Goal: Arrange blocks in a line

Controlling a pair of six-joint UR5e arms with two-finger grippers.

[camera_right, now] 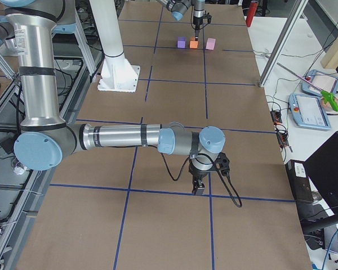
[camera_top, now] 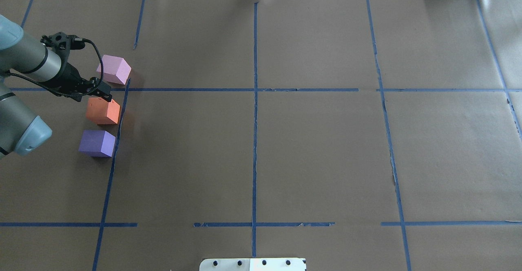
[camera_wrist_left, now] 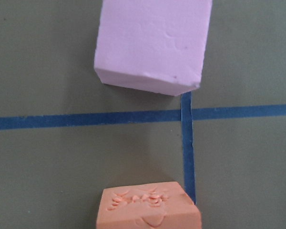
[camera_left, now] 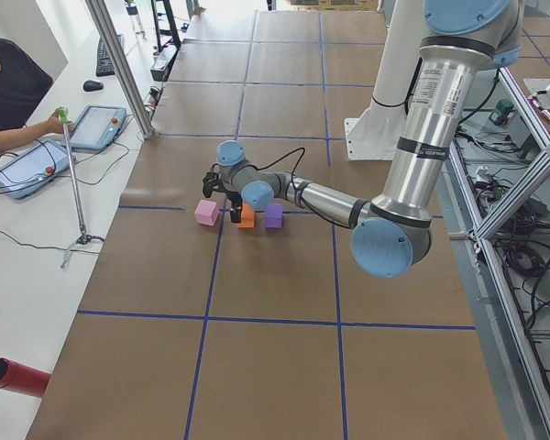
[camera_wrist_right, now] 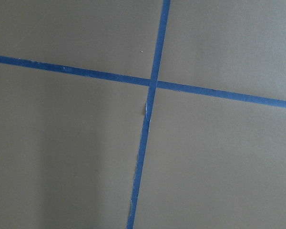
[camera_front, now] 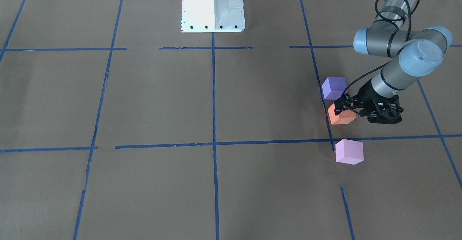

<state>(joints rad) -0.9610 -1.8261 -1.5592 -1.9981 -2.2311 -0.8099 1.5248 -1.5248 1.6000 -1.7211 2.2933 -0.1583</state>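
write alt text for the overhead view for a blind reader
Three foam cubes sit in a rough line at the left of a brown table: a pink cube, an orange cube and a purple cube, beside a blue tape strip. The robot's left claw hangs at the orange cube's far edge.

front-facing: across the table, faced the robot base (camera_front: 213, 7), steeply down, mid range.
overhead: high above the table, looked steeply down.
exterior left: high at one table end, far off.
exterior right: high at the opposite end, far off.
left wrist: very close, down on pink block (camera_wrist_left: 152, 43) and orange block (camera_wrist_left: 148, 210).
right wrist: close, down on a tape cross (camera_wrist_right: 151, 83).
shared: all four exterior views held those two blocks.
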